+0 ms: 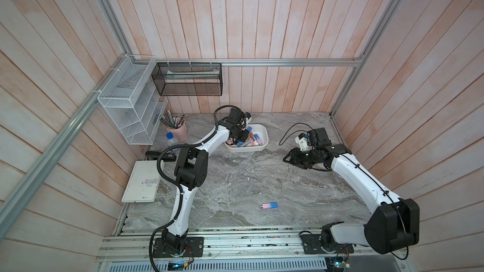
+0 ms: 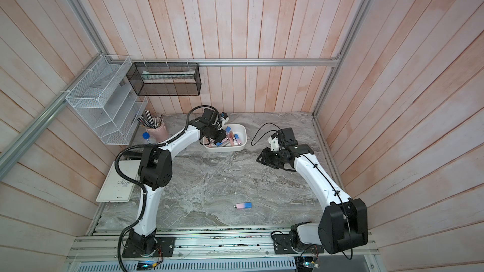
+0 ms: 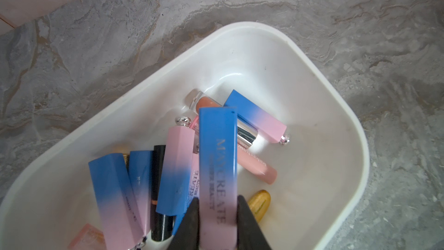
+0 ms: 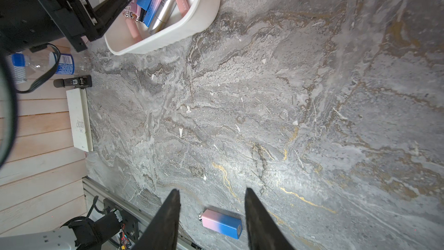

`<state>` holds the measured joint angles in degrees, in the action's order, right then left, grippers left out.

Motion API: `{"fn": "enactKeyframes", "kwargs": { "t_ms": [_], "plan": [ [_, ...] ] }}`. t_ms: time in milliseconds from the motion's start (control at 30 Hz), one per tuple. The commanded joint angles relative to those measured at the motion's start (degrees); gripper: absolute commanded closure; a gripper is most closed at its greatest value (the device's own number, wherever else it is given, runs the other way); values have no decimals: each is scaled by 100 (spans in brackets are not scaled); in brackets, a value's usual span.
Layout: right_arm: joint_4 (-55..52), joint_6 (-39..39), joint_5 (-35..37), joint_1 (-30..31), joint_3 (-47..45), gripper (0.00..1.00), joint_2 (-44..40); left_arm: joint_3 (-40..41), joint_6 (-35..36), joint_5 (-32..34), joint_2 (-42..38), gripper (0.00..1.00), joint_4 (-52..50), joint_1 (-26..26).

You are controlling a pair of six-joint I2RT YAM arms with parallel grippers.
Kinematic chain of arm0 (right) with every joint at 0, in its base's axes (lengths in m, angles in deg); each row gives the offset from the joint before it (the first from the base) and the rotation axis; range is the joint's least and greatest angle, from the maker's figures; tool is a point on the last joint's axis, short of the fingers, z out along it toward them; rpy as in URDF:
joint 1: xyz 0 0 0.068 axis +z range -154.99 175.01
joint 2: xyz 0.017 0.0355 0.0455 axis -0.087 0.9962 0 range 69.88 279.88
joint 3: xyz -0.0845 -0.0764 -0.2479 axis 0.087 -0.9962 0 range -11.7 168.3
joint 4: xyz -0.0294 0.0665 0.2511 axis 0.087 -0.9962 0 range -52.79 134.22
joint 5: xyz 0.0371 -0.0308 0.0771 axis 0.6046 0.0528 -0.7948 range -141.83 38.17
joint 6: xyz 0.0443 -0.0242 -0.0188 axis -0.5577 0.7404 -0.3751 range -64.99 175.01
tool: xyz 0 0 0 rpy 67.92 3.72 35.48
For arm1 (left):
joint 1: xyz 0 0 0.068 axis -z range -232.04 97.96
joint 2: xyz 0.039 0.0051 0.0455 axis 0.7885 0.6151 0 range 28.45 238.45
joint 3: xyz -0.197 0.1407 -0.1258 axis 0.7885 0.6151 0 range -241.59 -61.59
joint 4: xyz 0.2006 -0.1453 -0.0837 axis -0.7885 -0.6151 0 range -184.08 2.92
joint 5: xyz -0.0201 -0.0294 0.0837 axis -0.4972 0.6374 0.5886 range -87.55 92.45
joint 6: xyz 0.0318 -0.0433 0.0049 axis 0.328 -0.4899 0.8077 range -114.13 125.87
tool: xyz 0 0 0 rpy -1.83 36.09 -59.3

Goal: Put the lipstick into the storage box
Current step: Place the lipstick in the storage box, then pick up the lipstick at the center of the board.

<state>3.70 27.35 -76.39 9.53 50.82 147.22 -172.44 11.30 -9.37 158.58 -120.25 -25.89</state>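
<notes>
Lipstick (image 3: 218,164) is pinched at its pink end between the left claw (image 3: 218,198) tips, blue end jutting out over the storage box (image 3: 312,107) and the pile of tubes (image 3: 134,183) inside. Right claw (image 4: 212,191) hangs spread, empty, above the tabletop (image 4: 288,92). A loose lipstick (image 1: 269,205) lies well apart from it.

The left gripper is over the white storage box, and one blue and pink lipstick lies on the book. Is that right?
No: both top views show that lipstick on the marble table, not the book. The left gripper is over the storage box.
</notes>
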Motion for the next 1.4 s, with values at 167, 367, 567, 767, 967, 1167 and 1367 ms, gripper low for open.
{"fn": "enactKeyframes", "kwargs": {
  "t_ms": [167,367,567,767,967,1167,1367],
  "plan": [
    [-216,151,-38,-24,206,55,-34,275,-64,-191,-283,58,90,26],
    [-383,252,47,-84,193,55,-257,1090,61,-154,-1206,57,77,463],
    [-649,322,171,-214,70,55,-581,2895,164,-390,-2482,55,316,1261],
    [-1037,306,99,-349,-290,55,-935,4315,-229,-659,-3488,47,653,2106],
    [-1274,65,-168,-347,-981,54,-1753,4841,-610,-494,-3828,44,855,2783],
    [-1598,-266,-243,-284,-1488,54,-2680,4925,-795,-163,-3694,44,1002,3392],
    [-1889,-494,-245,-249,-1649,54,-3364,4871,-764,258,-3318,43,970,3731]
  ]
}}
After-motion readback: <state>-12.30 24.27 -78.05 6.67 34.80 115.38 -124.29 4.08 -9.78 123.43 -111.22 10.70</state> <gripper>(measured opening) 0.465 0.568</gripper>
